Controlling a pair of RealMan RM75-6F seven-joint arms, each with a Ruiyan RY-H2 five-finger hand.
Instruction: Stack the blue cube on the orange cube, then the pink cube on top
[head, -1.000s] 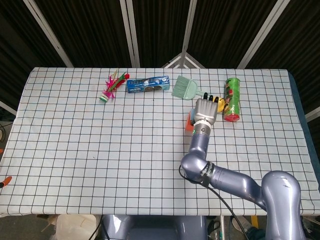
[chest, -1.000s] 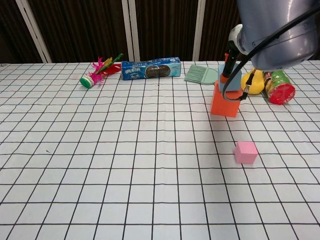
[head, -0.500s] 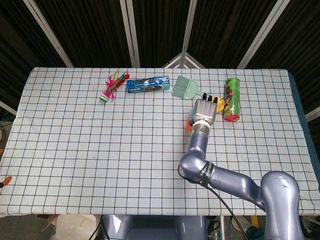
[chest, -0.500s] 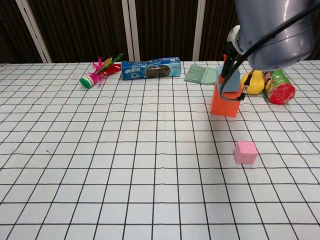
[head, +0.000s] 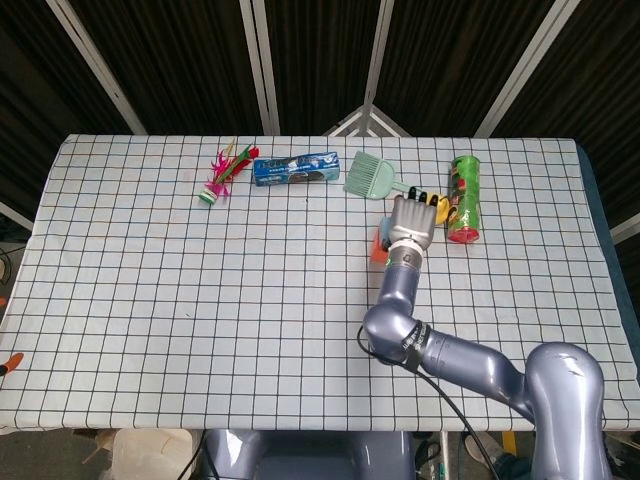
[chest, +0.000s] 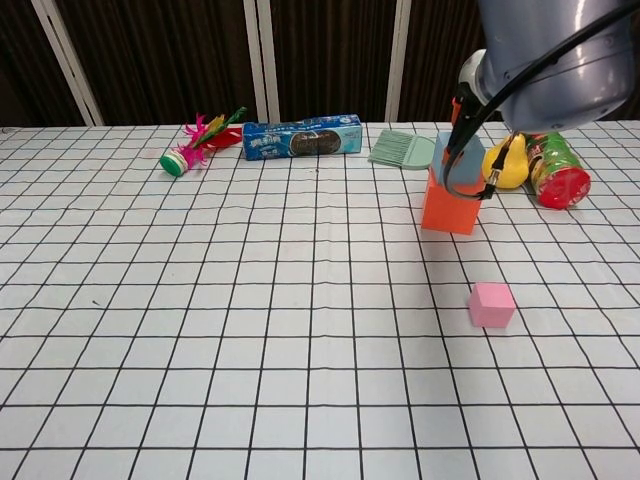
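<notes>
My right hand (head: 410, 222) hangs over the orange cube (chest: 450, 208) at the table's back right and hides most of it in the head view, where only an orange edge (head: 377, 246) shows. The blue cube (chest: 458, 160) sits on top of the orange cube, and the hand holds it from above. The chest view shows that hold only in part, behind the arm and a black cable. The pink cube (chest: 492, 304) lies alone on the cloth, nearer the front. My left hand is in neither view.
Along the back lie a feathered shuttlecock (chest: 186, 152), a blue biscuit box (chest: 303, 137) and a green brush (chest: 401, 150). A yellow toy (chest: 506, 166) and a lying crisp can (chest: 556, 173) sit just right of the stack.
The blue cube, tilted over the orange cube in the earlier frames, now sits squarer on its top. The hand has hardly shifted.
</notes>
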